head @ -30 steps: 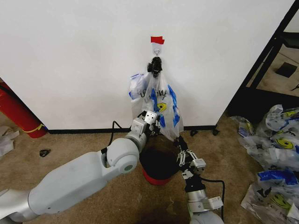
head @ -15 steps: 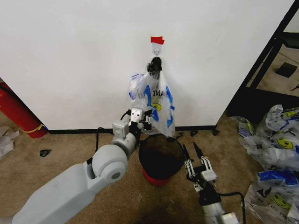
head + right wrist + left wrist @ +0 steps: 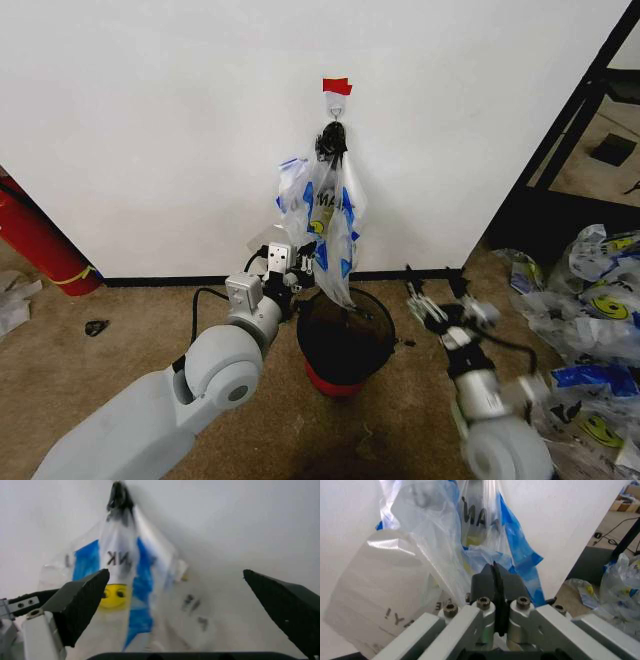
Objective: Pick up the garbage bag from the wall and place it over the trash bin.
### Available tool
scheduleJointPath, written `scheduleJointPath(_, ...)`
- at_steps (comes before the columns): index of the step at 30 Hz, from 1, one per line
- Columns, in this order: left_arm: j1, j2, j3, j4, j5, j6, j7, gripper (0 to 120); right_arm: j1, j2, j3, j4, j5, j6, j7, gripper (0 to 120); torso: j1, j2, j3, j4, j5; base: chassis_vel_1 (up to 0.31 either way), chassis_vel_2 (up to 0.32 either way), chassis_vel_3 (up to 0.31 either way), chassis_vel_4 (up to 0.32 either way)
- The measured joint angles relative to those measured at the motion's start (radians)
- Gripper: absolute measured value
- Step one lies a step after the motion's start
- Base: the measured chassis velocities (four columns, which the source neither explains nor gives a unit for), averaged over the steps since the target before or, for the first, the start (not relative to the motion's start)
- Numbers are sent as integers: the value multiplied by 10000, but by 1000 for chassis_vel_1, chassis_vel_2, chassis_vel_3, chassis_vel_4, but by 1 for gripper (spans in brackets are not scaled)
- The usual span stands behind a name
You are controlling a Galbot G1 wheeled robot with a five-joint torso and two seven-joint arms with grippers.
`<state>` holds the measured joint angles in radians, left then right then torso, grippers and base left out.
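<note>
Bag: the garbage bag (image 3: 327,222) hangs at centre frame in the head view from a small clear hook (image 3: 336,104), its knotted dark top just under the hook, its whitish body with blue patches, black lettering and a yellow face trailing down to the mouth of the bin.
Wall: the wall (image 3: 160,130) is plain white across the upper frame, with a strip of red tape (image 3: 337,86) just above the hook and a black baseboard (image 3: 160,281) along the floor.
Bin: the trash bin (image 3: 345,340) stands on the brown carpet (image 3: 120,340) below centre, black with a red base, directly beneath the bag's lower tip.
Left pincer: the left pincer (image 3: 283,270) sits left of centre, just beside the bag's lower left side and above the bin's rim; in the left wrist view its two dark fingers (image 3: 496,581) are pressed together with no gap, and the bag's plastic (image 3: 470,528) hangs right in front of them. Whether any film is pinched between them I cannot tell.
Right pincer: the right pincer (image 3: 432,306) is at lower right of the head view, beside the bin and apart from the bag; in the right wrist view its two dark fingers (image 3: 80,603) stand wide apart at the frame's sides, nothing between them, with the bag (image 3: 122,581) ahead on the wall.
Right edge: a heap of similar bags (image 3: 590,340) lies on the carpet.
Left edge: a red cylinder (image 3: 35,240) leans against the wall.
</note>
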<state>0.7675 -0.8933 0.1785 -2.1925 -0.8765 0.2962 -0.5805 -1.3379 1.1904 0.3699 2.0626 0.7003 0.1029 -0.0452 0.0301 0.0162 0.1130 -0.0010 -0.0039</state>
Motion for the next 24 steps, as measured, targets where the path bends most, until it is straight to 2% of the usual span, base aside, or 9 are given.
scheduleJointPath(2, -89, -1, 87, 36, 1, 0, 0, 0, 412, -70, -151, -230, 265, -175, -64, 100, 1, 0, 0, 5, 0, 0, 0, 0, 0)
scheduleJointPath(5, -271, -17, 273, 143, -12, 3, -1, 0, 1368, -201, -530, -813, 696, -506, -196, 97, 0, 0, 0, -5, -1, 0, 0, 0, 0)
scheduleJointPath(8, -277, -12, 294, 164, -16, 9, -12, 0, 2289, -223, -1068, -1499, 849, -708, -201, 86, 1, 0, 1, 2, -1, 0, 0, 0, 0)
scheduleJointPath(9, -277, -12, 294, 164, -16, 9, -12, 0, 2289, -223, -1068, -1499, 849, -708, -201, 86, 1, 0, 1, 2, -1, 0, 0, 0, 0)
scheduleJointPath(16, -315, -22, 304, 96, -23, 20, -30, 0, 3032, 110, -1727, -2245, 639, -1060, -55, 57, 1, -1, 0, -1, -3, 0, 0, 0, 0)
scheduleJointPath(18, -316, -16, 304, 38, -23, 21, -31, 0, 3104, 174, -1783, -2325, 605, -1109, 33, 53, 1, -1, 0, -1, -3, 0, 0, 0, 0)
scheduleJointPath(21, -314, -12, 344, -121, -26, 37, -31, 0, 3346, 344, -1969, -2607, 524, -1240, 286, 39, 1, 0, 0, 0, -2, 0, 0, 0, 0)
scheduleJointPath(24, -315, -26, 352, -143, -32, 43, -31, 0, 3402, 392, -2013, -2657, 513, -1263, 374, 32, 1, -1, 0, 1, -2, 0, 0, 0, 0)
